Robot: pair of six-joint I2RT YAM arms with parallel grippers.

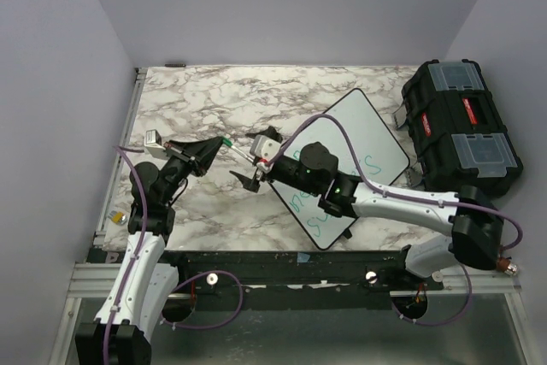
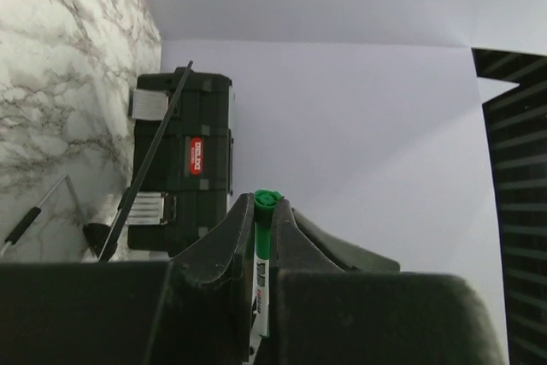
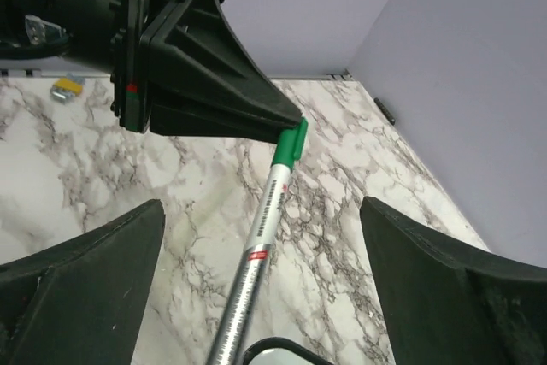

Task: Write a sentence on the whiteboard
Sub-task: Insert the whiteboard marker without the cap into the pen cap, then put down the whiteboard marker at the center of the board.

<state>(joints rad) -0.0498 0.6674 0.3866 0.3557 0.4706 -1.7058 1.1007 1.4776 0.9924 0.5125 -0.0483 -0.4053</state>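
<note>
The whiteboard (image 1: 366, 130) lies tilted on the marble table, right of centre. The sentence (image 1: 309, 214) is teal handwriting on its near part, partly hidden under my right arm. A marker (image 1: 241, 152) has a green cap and a silver-white body. My left gripper (image 1: 220, 142) is shut on its green end, which also shows in the left wrist view (image 2: 267, 208). In the right wrist view the marker (image 3: 272, 203) runs between the wide-open fingers of my right gripper (image 3: 261, 211), untouched by them. My right gripper (image 1: 256, 160) hangs off the board's left corner (image 3: 286, 353).
A black toolbox (image 1: 461, 126) with clear lid compartments stands at the table's right edge, also in the left wrist view (image 2: 184, 160). A small yellow item (image 3: 64, 85) lies by the left edge. Purple walls enclose the table on three sides.
</note>
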